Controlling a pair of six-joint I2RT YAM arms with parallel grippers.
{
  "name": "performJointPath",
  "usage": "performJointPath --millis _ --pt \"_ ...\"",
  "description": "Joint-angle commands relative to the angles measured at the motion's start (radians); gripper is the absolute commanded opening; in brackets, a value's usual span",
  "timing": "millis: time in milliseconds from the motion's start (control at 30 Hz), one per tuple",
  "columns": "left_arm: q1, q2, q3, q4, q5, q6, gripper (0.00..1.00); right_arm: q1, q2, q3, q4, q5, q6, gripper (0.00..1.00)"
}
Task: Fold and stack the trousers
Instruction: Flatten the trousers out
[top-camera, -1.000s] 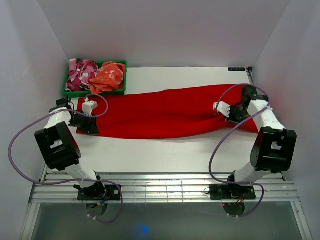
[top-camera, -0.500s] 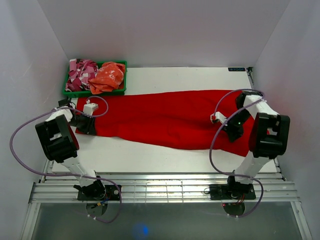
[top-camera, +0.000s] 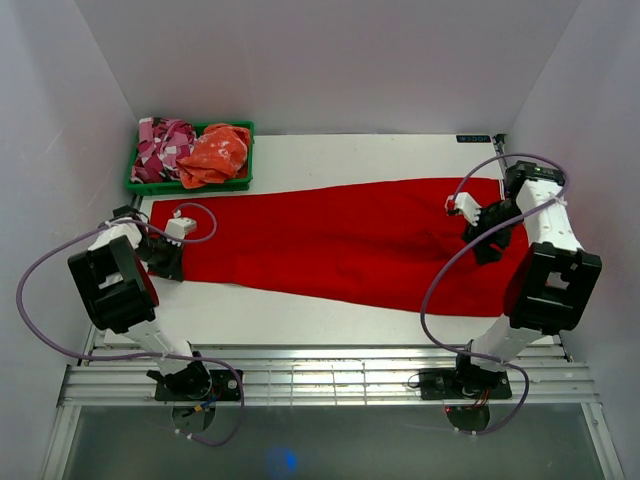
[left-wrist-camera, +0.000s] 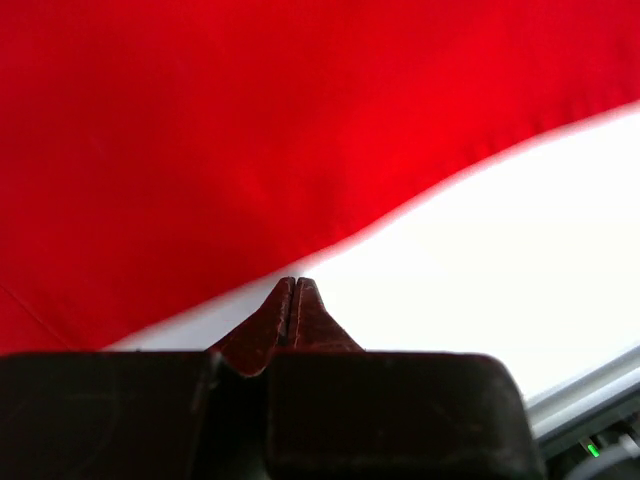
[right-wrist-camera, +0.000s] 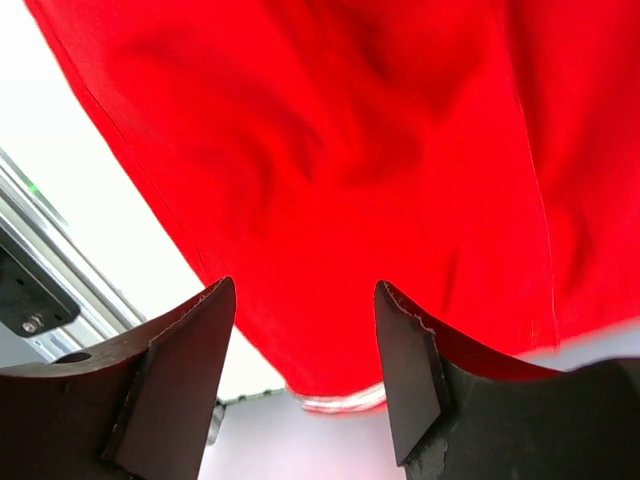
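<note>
The red trousers (top-camera: 340, 240) lie spread flat, nearly table-wide, on the white table (top-camera: 330, 320). At their left end my left gripper (top-camera: 165, 262) is low over the table. Its wrist view shows the left gripper (left-wrist-camera: 293, 287) shut over bare table with nothing between the fingers, the trousers (left-wrist-camera: 250, 130) just beyond the tips. My right gripper (top-camera: 488, 245) hovers over the trousers' right end. In the right wrist view the right gripper (right-wrist-camera: 303, 290) is open, its fingers (right-wrist-camera: 190, 370) above the trousers (right-wrist-camera: 330, 140) without touching them.
A green bin (top-camera: 200, 186) at the back left holds a pink-and-white patterned garment (top-camera: 162, 145) and an orange garment (top-camera: 215, 152). An aluminium rail (top-camera: 330, 375) runs along the near edge. White walls close in on both sides.
My right gripper opened, let go of the trousers and drew back to the right. My left gripper shut and shifted slightly left. The cloth's right end now lies spread nearer the front.
</note>
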Motion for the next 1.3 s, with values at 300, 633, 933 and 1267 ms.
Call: performJointPath --millis 300,633,933,1267 --pt "0.141 -0.2 -0.041 -0.231 -0.058 0.15 0.17 -0.158 0.04 -0.104 0.097 0.096 0.085 0.5" --pt "0.046 -0.082 -0.006 0.026 0.002 -0.046 0.54 -0.158 0.118 -0.14 0.169 0.069 0.191 0.45" --pt "-0.003 0.075 -0.046 0.187 -0.188 -0.188 0.16 -0.158 0.101 -0.175 0.217 0.102 0.228 0.44" --pt "0.014 -0.135 0.191 -0.205 -0.064 -0.162 0.0 -0.161 0.078 -0.166 0.243 0.128 0.263 0.41"
